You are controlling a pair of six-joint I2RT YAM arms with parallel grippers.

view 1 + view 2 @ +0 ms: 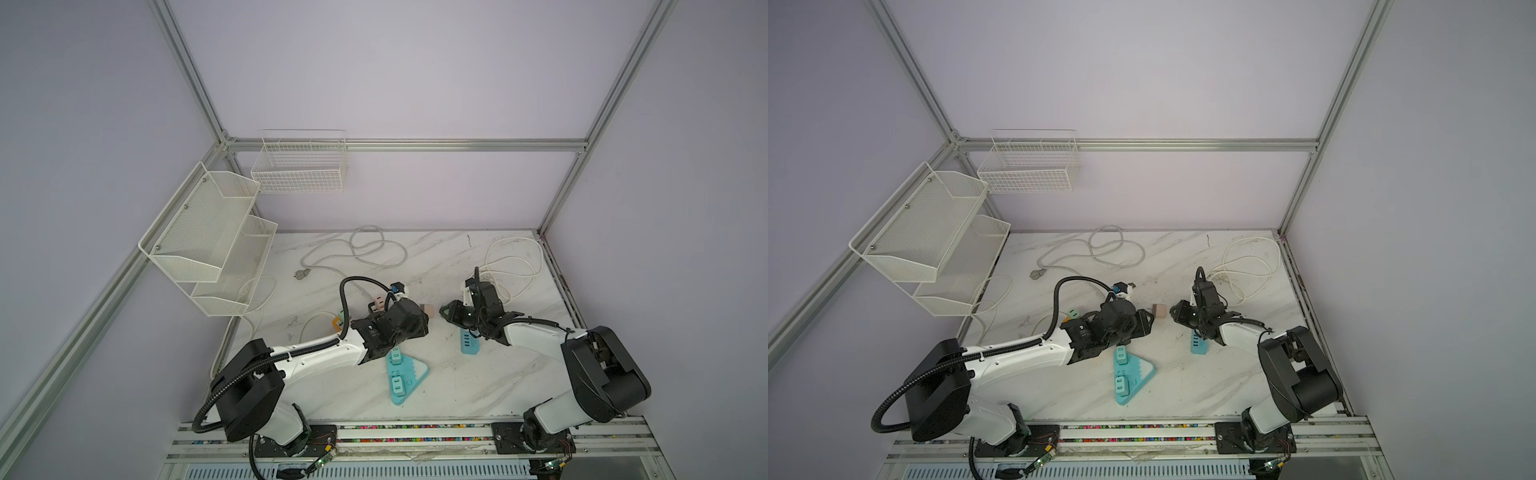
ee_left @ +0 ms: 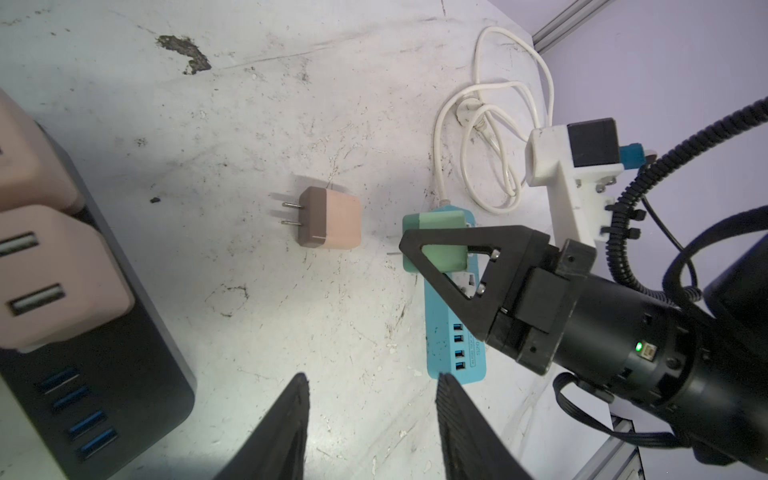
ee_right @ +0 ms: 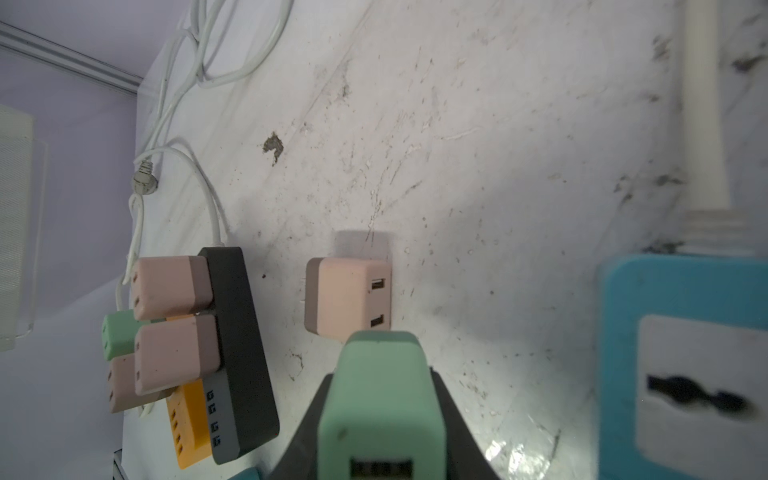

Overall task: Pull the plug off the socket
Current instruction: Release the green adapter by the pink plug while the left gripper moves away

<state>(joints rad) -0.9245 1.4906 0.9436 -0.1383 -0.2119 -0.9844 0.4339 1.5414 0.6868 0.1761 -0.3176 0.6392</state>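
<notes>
right pincer [image 2: 419, 249] clamped on green plug [image 3: 380, 395], clear of blue socket strip [image 2: 455, 349] beside it | left pincer [image 2: 370, 382] partly open, empty | risk: releasing from height could bounce plug onto pink plug [image 2: 332, 218] just ahead

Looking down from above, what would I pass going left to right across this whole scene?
In a top view: two-tier mesh shelf → loose grey cord plug → teal triangular power strip → blue power strip → coiled white cord.
</notes>
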